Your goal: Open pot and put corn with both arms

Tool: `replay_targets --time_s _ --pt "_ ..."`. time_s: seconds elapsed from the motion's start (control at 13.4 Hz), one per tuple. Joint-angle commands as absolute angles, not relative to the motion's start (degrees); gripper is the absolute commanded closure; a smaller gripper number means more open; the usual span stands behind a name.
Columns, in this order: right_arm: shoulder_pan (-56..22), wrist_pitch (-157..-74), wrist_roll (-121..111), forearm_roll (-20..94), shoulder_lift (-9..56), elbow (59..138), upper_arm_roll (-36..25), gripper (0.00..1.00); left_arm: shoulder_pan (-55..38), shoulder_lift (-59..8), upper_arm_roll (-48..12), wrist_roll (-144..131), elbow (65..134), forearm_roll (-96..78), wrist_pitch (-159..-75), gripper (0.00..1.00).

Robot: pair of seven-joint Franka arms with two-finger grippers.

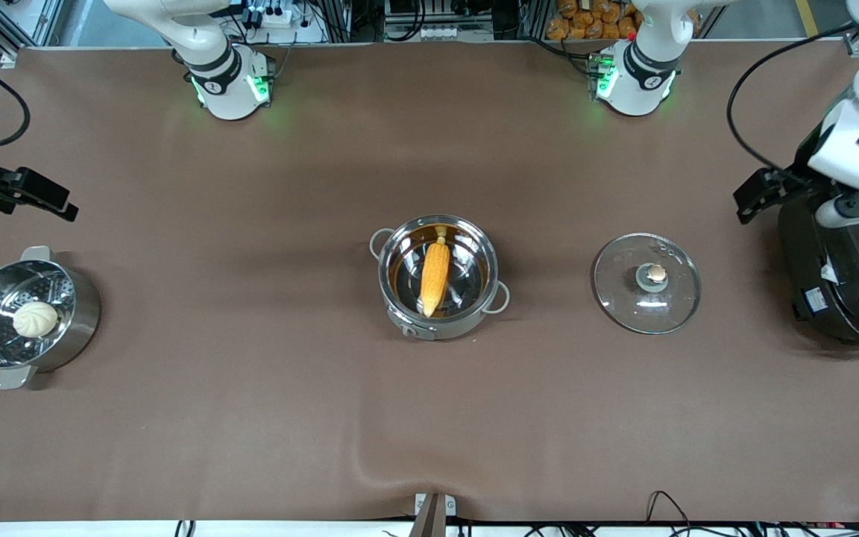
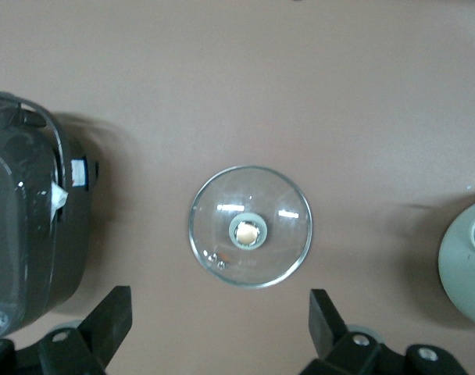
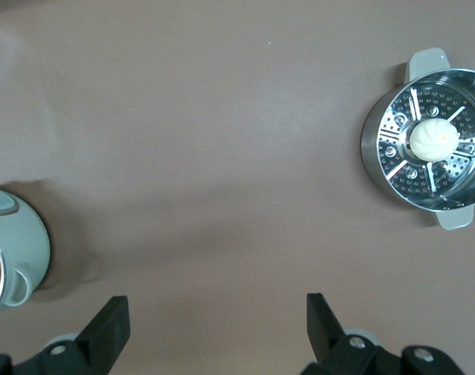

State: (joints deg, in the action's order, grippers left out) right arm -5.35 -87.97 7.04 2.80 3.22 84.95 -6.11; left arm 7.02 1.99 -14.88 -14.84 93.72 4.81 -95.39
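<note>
Front view: nearest the camera among the objects, low at the frame's left edge, the steamer pot (image 1: 27, 317) is seen with a white bun (image 1: 35, 319) on its perforated insert. At frame centre the pot (image 1: 438, 276) stands open, and the corn (image 1: 435, 278) lies inside it, stalk end toward the top of the frame. The glass lid (image 1: 647, 283) lies flat on the table (image 1: 250, 418), knob up, between the pot and the black cooker (image 1: 839, 276) at the frame's right edge. The left gripper (image 1: 761, 192) is held over the cooker's rim, upper right. The right gripper (image 1: 23, 192) is held over the table, upper left.

Left wrist view: the left gripper (image 2: 220, 324) has its fingers spread wide, nothing between them. The lid (image 2: 251, 226) is recorded at frame centre, the cooker (image 2: 30, 226) at frame left.

Right wrist view: the right gripper (image 3: 218, 326) is spread wide and empty. The steamer pot (image 3: 429, 141) with the bun (image 3: 433, 138) sits upper right; the pot's wall (image 3: 15, 250) shows at the left edge.
</note>
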Motion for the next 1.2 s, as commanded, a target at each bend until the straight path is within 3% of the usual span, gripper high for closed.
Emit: replay_targets --time_s 0.0,0.45,0.67,0.9,1.12 --pt "-5.0 -86.1 5.5 2.4 3.8 82.5 -5.4 0.00 7.7 0.2 -14.8 -15.0 89.4 3.6 -91.1 0.00" --pt "-3.6 -80.4 3.8 1.9 4.2 79.3 -5.7 0.00 7.1 0.1 -13.5 -12.7 82.5 4.2 -82.8 0.00" --pt "-3.1 -78.0 3.8 1.8 4.3 77.6 -5.7 0.00 6.7 0.7 -11.5 -5.9 82.3 3.8 -82.8 0.00" --pt "-3.1 -78.0 3.9 2.0 4.3 77.5 -5.6 0.00 0.9 0.9 -5.2 -5.9 82.3 2.6 -82.5 0.00" --pt "-3.0 -78.0 4.0 4.7 4.3 77.5 -5.6 0.00 0.2 1.6 -4.0 -5.9 82.3 0.7 -82.2 0.00"
